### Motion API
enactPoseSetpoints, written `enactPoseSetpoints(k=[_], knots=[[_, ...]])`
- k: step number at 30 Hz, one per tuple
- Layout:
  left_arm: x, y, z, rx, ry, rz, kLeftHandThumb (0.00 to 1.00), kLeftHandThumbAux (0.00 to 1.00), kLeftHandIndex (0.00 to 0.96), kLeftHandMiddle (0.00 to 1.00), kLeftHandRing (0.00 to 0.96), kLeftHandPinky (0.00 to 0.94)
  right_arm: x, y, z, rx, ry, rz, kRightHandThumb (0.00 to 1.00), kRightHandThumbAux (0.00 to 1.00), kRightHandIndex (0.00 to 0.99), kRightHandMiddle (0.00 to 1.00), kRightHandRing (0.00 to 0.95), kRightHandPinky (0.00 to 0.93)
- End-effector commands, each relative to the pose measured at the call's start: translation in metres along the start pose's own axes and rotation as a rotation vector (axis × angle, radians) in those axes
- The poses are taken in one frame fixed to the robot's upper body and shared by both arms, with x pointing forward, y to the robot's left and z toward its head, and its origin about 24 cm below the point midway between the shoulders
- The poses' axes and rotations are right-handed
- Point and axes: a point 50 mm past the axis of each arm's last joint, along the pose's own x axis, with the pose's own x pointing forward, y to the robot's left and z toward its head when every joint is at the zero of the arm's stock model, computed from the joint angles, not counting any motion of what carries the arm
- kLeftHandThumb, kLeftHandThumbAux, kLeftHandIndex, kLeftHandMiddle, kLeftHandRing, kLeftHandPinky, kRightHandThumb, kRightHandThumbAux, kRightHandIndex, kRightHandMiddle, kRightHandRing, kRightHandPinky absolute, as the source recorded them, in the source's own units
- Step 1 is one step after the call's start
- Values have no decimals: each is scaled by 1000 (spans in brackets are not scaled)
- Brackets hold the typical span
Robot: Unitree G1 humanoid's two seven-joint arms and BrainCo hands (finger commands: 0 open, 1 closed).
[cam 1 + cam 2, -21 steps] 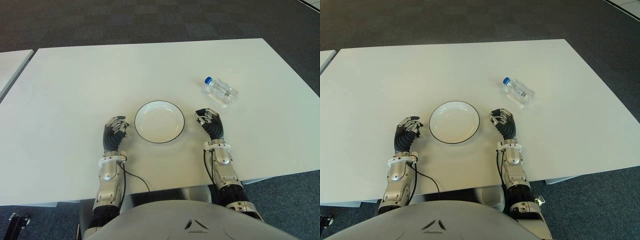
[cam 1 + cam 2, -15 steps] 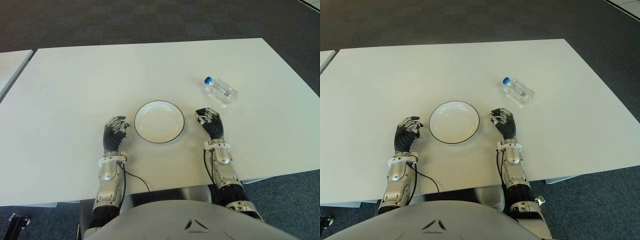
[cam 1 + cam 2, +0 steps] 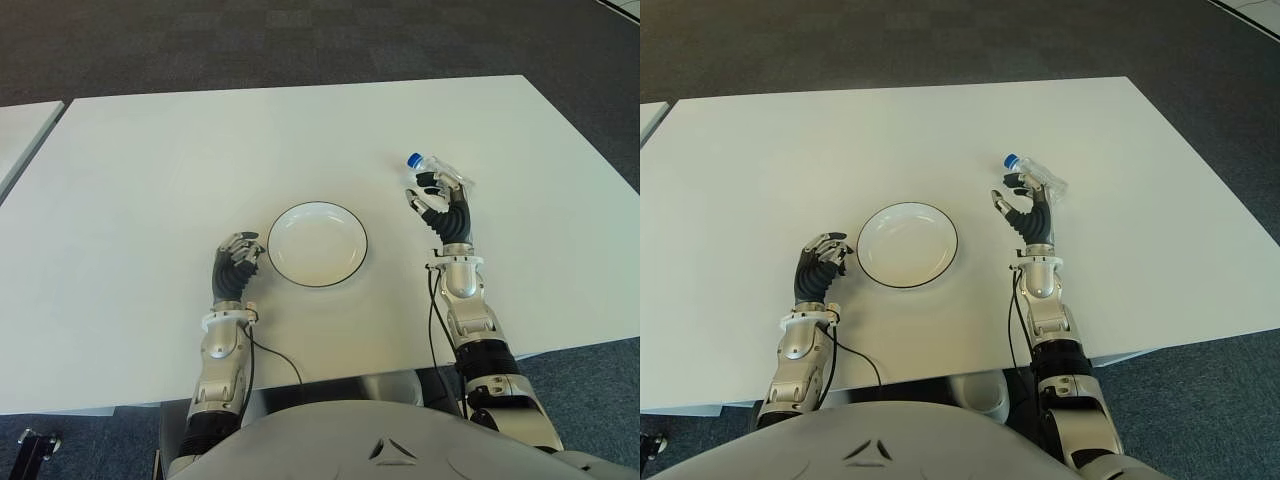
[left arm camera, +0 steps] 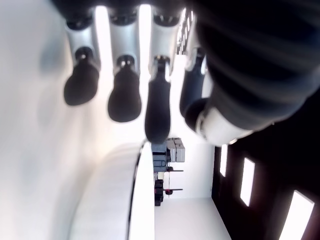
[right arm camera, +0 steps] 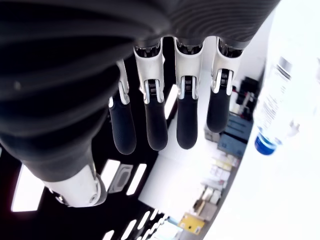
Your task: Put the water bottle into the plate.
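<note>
A clear water bottle (image 3: 447, 176) with a blue cap (image 3: 414, 159) lies on its side on the white table (image 3: 180, 150), to the right of and beyond the plate. The white plate (image 3: 318, 245) has a dark rim and nothing on it. My right hand (image 3: 434, 196) is raised over the bottle's near side, fingers spread and open, hiding part of it. In the right wrist view the bottle (image 5: 284, 97) lies beside the straight fingers (image 5: 156, 127), not between them. My left hand (image 3: 238, 260) shows just left of the plate, fingers relaxed and holding nothing.
The table's near edge runs beneath both forearms. A second white table (image 3: 25, 125) shows at the far left edge, across a narrow gap. Dark carpet (image 3: 300, 40) lies beyond the table.
My right hand has left its place beside the plate, moving forward and right to the bottle, and its fingers have spread. The left hand has shifted slightly. Bottle and plate stay put.
</note>
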Motion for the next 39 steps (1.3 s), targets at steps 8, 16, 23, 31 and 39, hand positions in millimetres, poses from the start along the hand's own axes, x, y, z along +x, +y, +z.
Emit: enactPoseSetpoints(k=[8,16,23,31,39], knots=[[0,-4,-3,11,12,-32,837,677,406,574,770,769,38,-16,1,-270,-114,-26,493,688,150,137,138,151],[1,-8,-3,7,17,-40,837,677,404,572,781,787,59,-25,6,-348,-130,-32,421,618,58,62,55,77],[2,-14,-2,3,12,-51,836,678,402,570,782,787,81,-27,19,-411,-96,7,410,547,11,6,4,6],[1,-17,-2,7,13,-60,836,677,403,570,786,799,105,-24,13,-527,9,73,469,491,0,0,0,0],[1,-19,-3,12,8,-88,836,678,403,575,777,774,113,-22,-3,-693,116,179,487,405,0,0,0,0]])
